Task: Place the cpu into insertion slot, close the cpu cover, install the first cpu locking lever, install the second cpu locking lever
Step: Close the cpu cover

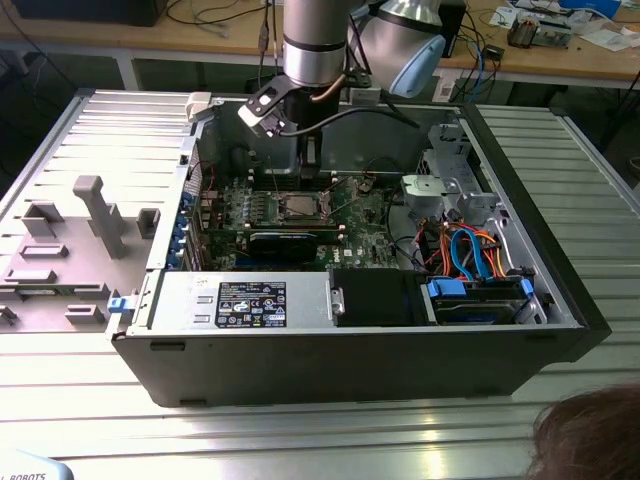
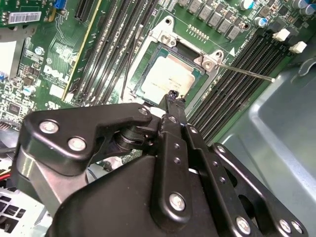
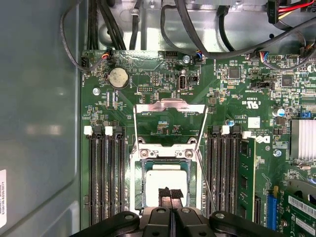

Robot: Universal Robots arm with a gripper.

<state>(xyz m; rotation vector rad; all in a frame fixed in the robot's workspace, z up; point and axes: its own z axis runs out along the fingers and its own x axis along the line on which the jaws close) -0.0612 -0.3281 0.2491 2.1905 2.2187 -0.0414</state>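
The gripper [image 3: 170, 193] had its fingers pressed together with nothing between them. Its tips were directly over the one cpu [image 3: 163, 178], which lay flat in the single insertion slot [image 3: 140, 190]. Just beyond the tips the one cpu cover [image 3: 170, 105] stood flipped open, and two thin locking levers [image 2: 247, 72] flanked the socket, both apparently unlatched.

bright, even room light — pale glare on the ribbed table [image 1: 300, 440], dim shade inside the open case [image 1: 350, 362].

memory slots [image 3: 104, 173] and open cpu cover [image 3: 170, 105] hem the cpu [image 3: 165, 180].
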